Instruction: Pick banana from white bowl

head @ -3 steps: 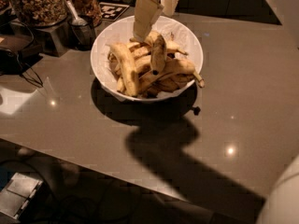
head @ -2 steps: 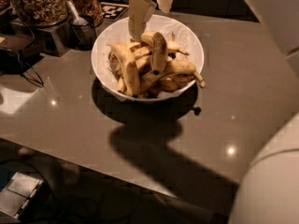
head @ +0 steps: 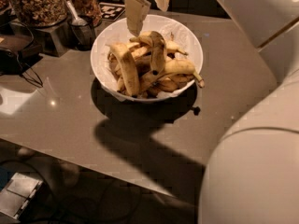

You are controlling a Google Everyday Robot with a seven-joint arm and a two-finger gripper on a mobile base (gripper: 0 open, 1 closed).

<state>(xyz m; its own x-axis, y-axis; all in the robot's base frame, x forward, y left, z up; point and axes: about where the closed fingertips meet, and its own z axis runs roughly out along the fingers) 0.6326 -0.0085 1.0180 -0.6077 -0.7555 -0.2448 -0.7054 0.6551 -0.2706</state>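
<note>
- Camera view, hand (head: 149,20): jaws apart, empty, hovering over the far rim of the white bowl (head: 186,37) on the counter (head: 60,120).
- Risk: neighbouring bananas (head: 126,66) press against the banana (head: 158,50); a closing jaw could catch two fruit, or slip off the curved skin.
- Banana: atop the pile in the bowl; its long axis runs far to near, arched, with the dark-spotted end nearer.
</note>
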